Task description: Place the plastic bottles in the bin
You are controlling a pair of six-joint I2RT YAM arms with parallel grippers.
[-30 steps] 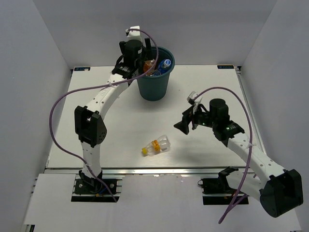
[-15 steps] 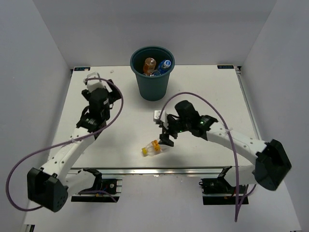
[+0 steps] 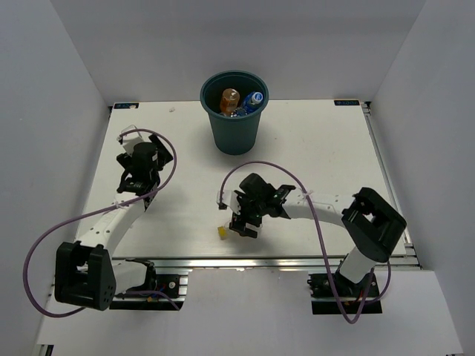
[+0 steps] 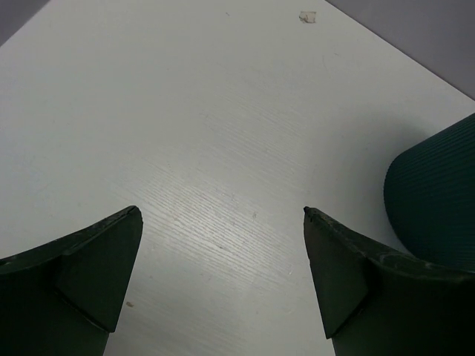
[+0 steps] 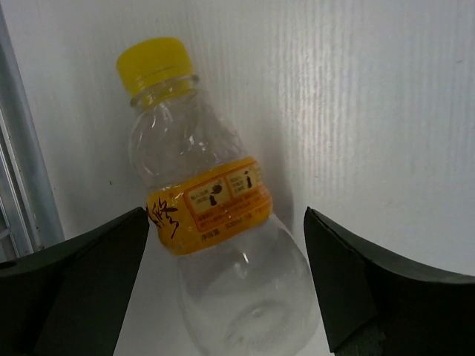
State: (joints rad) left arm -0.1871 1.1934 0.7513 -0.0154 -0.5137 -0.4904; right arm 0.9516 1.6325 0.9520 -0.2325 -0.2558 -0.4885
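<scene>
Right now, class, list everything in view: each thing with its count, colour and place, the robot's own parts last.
bin: one, dark teal-green, upright at the table's far middle.
orange bottle: one, orange, inside the bin.
blue-marked bottle: one, clear with blue, inside the bin; others there cannot be counted.
yellow-capped bottle: one, clear with orange label, lying near the table's front edge.
table: one, white.
scrap: one, whitish, on the table beyond the left gripper.
cables: two, purple, one along each arm.
left gripper: one, dark, open and empty over bare table.
right gripper: one, dark, open, straddling the yellow-capped bottle.
</scene>
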